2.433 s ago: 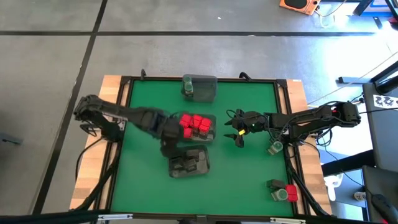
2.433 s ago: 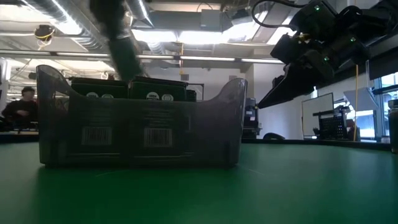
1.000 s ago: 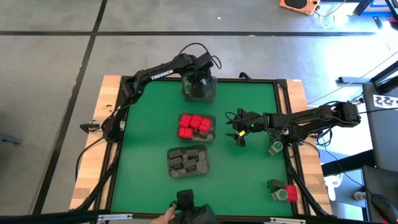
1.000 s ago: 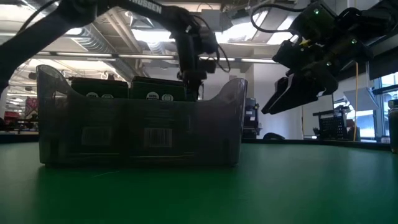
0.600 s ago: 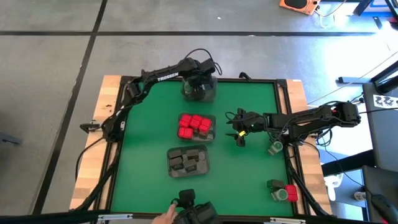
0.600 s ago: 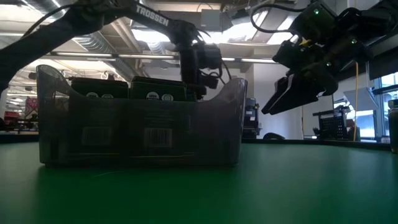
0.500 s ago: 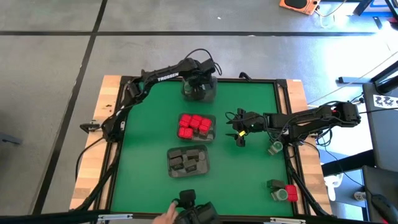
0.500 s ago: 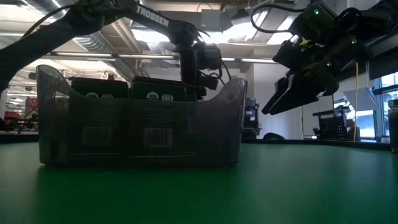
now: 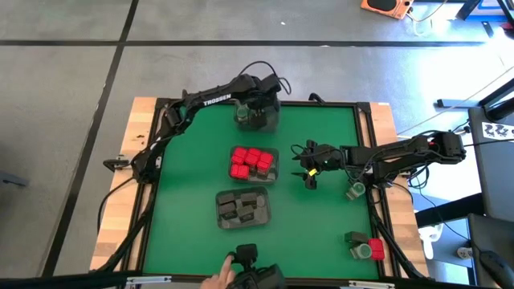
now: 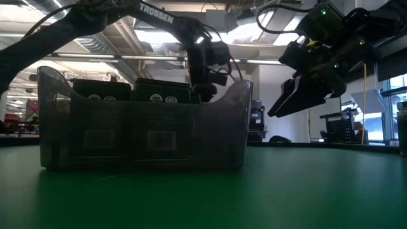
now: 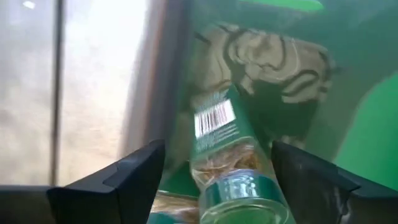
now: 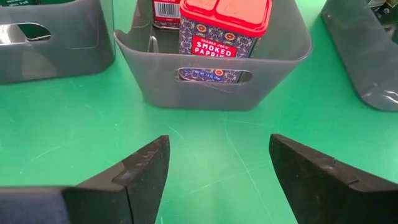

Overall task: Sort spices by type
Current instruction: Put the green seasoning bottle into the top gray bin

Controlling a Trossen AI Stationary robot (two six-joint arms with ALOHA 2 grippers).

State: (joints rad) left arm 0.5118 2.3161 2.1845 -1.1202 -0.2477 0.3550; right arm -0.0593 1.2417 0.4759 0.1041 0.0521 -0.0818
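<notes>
The landmark here is the clear plastic tray of bright red boxy spice tins (image 9: 254, 164) at the middle of the green table mat (image 9: 185, 209). Beyond it, at the mat's far edge, stands a second clear tray (image 9: 258, 113), and the left gripper (image 9: 255, 103) hangs right over that one. Its wrist view shows the two dark fingers (image 11: 130, 176) spread wide, with a green-labelled glass spice jar with a green lid (image 11: 231, 155) lying tilted between them inside the tray (whether either finger touches the jar, I cannot tell). On the near side of the red tins sits a third clear tray holding dark grey block-shaped spice containers (image 9: 243, 209).

The right gripper (image 9: 309, 170) hovers above the mat just to the right of the red tins, fingers (image 12: 140, 171) parted and empty, facing a tin labelled smoked paprika (image 12: 224, 40).

Well off toward the near right corner lie a few loose spices (image 9: 365, 246), red and green-lidded. A person's hand (image 9: 218, 280) shows at the near edge.
</notes>
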